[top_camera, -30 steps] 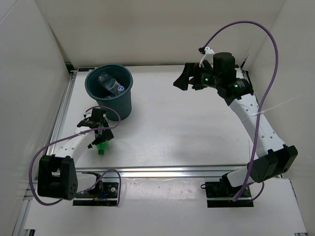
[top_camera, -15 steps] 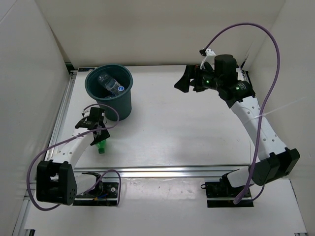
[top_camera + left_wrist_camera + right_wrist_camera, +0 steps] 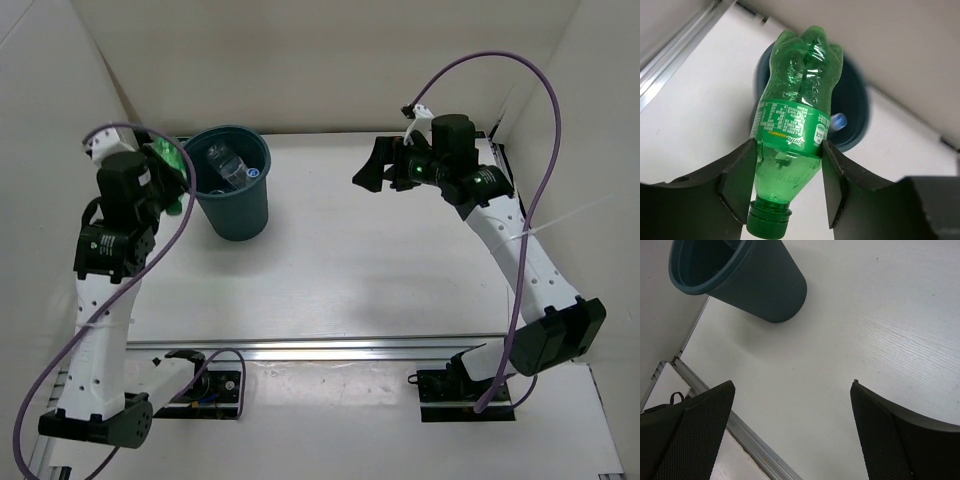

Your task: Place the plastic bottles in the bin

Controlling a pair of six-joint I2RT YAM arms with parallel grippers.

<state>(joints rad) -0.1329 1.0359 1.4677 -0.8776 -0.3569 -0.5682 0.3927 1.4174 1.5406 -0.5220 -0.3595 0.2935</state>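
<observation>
— Holding anything, is the left arm (image 3: 97, 320)?

— Yes. The left jaws are clamped on the green bottle (image 3: 792, 142), one on each side of its label band. In the wrist view the bottle's cap points back toward the camera and its lobed base points away, toward the bin (image 3: 858, 107).

— Where does that put the bottle over the counter (image 3: 380, 270)?

— Up in the air at the far left, just beside the bin's left rim, as seen from overhead. Whether it touches the rim I can't tell from there. It is outside the bin, not in it.

— And the bin itself?

— Upright on the counter, far left, near the back wall (image 3: 320, 60). Clear bottles (image 3: 228, 167) lie inside it, and a blue cap (image 3: 255, 174) shows among them. How many there are I can't make out.

— The right arm (image 3: 520, 250)?

— Raised over the far right of the counter, well apart from the bin, with its end pointing left. The right jaws are spread apart and grip nothing. The wrist view shows white counter through the gap, with the bin off in the upper left corner.
</observation>
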